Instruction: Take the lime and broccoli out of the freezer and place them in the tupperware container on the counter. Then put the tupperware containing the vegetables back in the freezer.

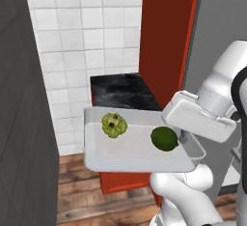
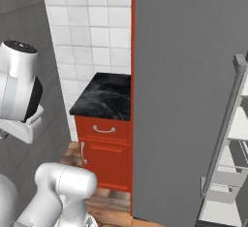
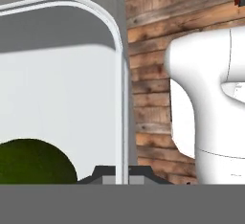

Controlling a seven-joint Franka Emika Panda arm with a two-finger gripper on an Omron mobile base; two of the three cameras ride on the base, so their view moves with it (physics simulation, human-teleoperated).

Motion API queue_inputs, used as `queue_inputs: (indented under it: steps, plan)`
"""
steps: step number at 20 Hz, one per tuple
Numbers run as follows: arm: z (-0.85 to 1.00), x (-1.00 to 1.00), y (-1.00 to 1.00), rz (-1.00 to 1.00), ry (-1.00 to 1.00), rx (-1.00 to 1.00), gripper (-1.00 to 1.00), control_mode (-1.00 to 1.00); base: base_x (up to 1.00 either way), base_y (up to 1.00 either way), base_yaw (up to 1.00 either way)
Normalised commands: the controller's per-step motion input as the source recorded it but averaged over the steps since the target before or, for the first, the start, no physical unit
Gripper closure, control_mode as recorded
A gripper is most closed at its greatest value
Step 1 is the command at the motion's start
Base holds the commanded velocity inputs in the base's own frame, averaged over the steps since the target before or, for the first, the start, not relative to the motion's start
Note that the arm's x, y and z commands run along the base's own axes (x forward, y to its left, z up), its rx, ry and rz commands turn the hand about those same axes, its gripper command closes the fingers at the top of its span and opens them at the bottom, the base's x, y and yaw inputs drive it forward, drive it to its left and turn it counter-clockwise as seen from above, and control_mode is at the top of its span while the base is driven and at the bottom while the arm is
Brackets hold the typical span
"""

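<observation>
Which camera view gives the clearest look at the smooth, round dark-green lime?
The left base view: the smooth dark-green lime shows whole, lying in the pale grey-white tupperware tray near the gripper's end. The hand view catches just its top at the bottom edge, inside the tray's rim. The right base view adds nothing on it.

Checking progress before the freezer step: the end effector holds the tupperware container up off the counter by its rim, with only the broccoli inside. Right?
Not quite: the left base view shows both the broccoli and the lime inside the tupperware container. The end effector does hold it by the rim, off the counter.
</observation>
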Motion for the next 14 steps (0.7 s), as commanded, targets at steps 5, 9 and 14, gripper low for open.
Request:
queue_inputs:
  steps: [5, 9, 14]
  plan:
    - [0.00, 0.00, 0.00, 0.00, 0.00, 0.00, 1.00, 1.00, 0.17, -0.80, -0.05]
    - [0.00, 0.00, 0.00, 0.00, 0.00, 0.00, 1.00, 1.00, 0.16, -0.97, -0.01]
    - [0.00, 0.00, 0.00, 0.00, 0.00, 0.00, 1.00, 1.00, 0.10, -0.75, 0.01]
